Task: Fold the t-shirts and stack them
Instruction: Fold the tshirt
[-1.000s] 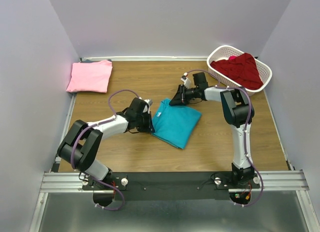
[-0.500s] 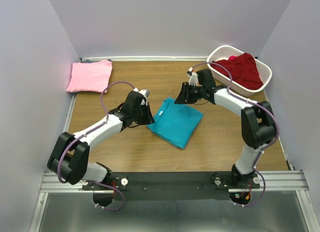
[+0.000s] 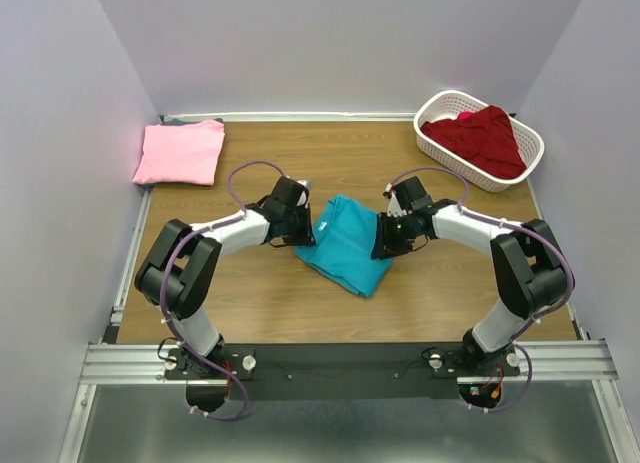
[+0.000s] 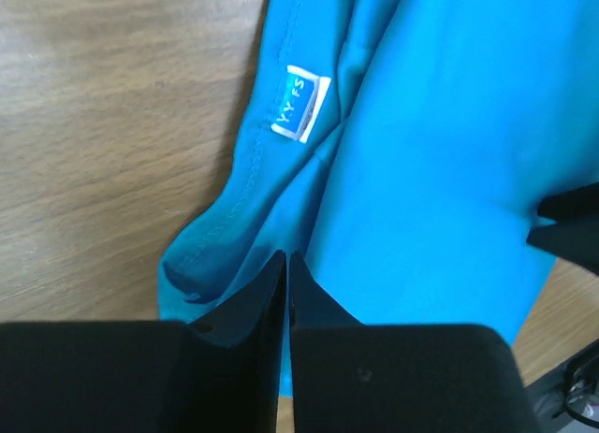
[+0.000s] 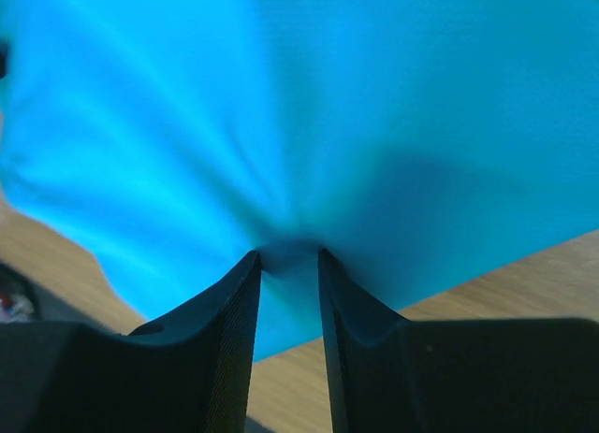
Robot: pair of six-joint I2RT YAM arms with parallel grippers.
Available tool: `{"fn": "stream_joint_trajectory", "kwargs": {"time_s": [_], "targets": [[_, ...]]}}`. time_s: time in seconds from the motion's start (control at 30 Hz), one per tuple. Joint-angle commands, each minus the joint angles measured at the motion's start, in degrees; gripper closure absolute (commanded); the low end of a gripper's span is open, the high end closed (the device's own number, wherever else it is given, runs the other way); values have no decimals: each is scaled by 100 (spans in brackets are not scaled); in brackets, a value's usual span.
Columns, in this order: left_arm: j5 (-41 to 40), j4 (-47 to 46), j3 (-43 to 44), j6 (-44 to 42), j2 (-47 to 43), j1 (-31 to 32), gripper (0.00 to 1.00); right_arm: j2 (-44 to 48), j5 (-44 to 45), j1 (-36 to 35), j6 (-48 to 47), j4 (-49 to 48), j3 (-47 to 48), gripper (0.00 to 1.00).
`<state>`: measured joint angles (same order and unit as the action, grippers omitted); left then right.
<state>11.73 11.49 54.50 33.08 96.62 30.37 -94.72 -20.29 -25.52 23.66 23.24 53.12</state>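
The teal t-shirt [image 3: 345, 247] lies folded at the middle of the table. My left gripper [image 3: 301, 230] is at its left edge. In the left wrist view its jaws [image 4: 285, 256] are pressed together on the teal cloth [image 4: 440, 124] just below the white neck label [image 4: 300, 104]. My right gripper [image 3: 384, 242] is at the shirt's right edge. Its fingers [image 5: 285, 255] are part open around a puckered bunch of teal cloth [image 5: 309, 96]. The light pink t-shirt [image 3: 180, 151] lies folded at the far left corner. The dark red t-shirt [image 3: 478, 141] is heaped in the basket.
The white slotted basket [image 3: 437, 104] stands at the far right corner, with a bit of bright pink cloth [image 3: 466, 115] showing behind the red shirt. Walls close in the table on the left, back and right. Purple cables loop over both arms.
My right gripper has come from the shirt's far edge down to its right edge and is part open at the cloth. The left gripper is back at the left edge. The shirt looks narrower.
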Motion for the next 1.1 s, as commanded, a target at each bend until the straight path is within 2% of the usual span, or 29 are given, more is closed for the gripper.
{"fn": "stream_joint_trajectory", "kwargs": {"time_s": [0.0,0.17,0.3,0.37,0.47,0.6,0.8,0.87,1.0,1.07], "targets": [[374,-67,-289,128,-20,13,90,-222,806,-6,-326,206,-74,62],[883,-191,-695,278,-231,232,90,-635,1624,266,-669,321,267,63],[1156,-330,-722,514,-302,863,90,-724,2292,311,-1099,566,855,62],[1402,-462,-687,664,-258,1058,90,-671,2670,310,-1345,663,1094,60],[1552,-762,-616,972,-423,1322,90,-478,2567,302,-1539,936,1577,51],[817,-701,-729,1279,-1091,1314,89,179,2162,-100,-1452,1068,1710,40],[-301,-542,-1370,1903,-2215,823,89,367,2258,-1137,-758,1068,1640,40],[-285,-629,-1521,1965,-2392,577,85,121,2415,-1332,-627,1059,1718,40],[-303,-788,-1601,1948,-2315,479,76,-414,2758,-1640,-530,1042,1982,41],[-294,-841,-1539,1921,-2235,452,75,-600,2820,-1702,-538,1042,2096,48]]}}
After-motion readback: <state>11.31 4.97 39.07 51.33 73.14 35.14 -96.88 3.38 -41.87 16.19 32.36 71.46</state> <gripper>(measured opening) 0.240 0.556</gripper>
